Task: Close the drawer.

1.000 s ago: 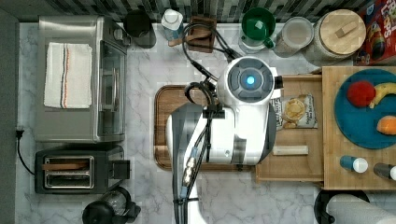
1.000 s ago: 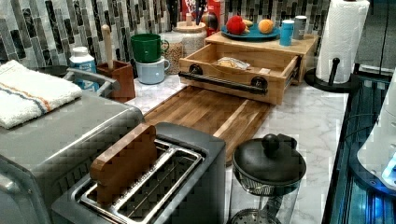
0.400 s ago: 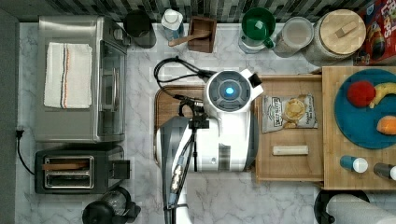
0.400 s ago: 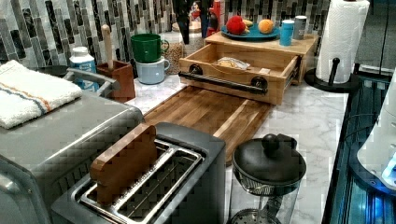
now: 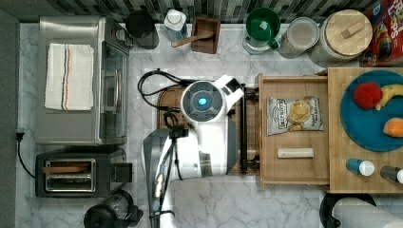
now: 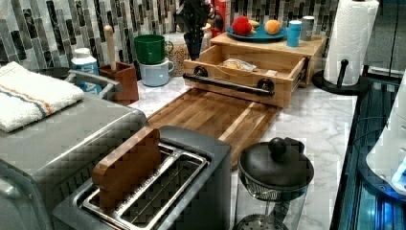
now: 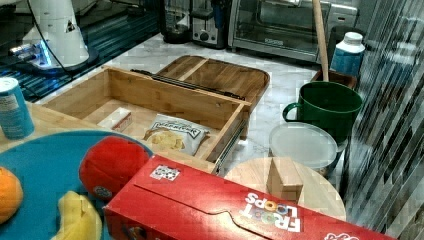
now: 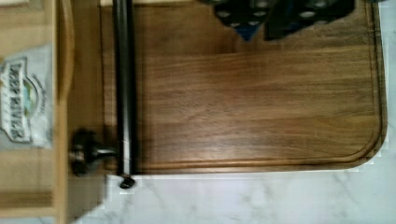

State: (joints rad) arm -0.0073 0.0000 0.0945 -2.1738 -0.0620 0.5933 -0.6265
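The drawer [image 5: 294, 168] is a pale wooden box standing pulled out toward the top view's left. It holds a chip bag [image 5: 294, 114] and a small white bar [image 5: 295, 152]. Its black bar handle [image 5: 243, 133] runs along the front and lies over the edge of the dark wooden tray [image 5: 171, 97]. My arm's wrist [image 5: 202, 102] hangs over that tray, just to the top view's left of the handle. In the wrist view my gripper [image 8: 264, 23] is above the tray [image 8: 257, 102], apart from the handle [image 8: 123, 84] and the drawer front [image 8: 28, 186]. The left view shows the drawer front [image 6: 230, 88].
A toaster oven [image 5: 81, 80] and a toaster [image 5: 71, 173] stand at the top view's left, a glass pot [image 5: 107, 218] below them. Mugs [image 5: 261, 23] and jars [image 5: 342, 33] line the back. A blue fruit plate [image 5: 375, 128] sits on the cabinet top. The paper towel roll [image 5: 361, 213] is at the corner.
My arm has moved toward the top view's left, from above the drawer to above the dark tray. The drawer stays open in the same place.
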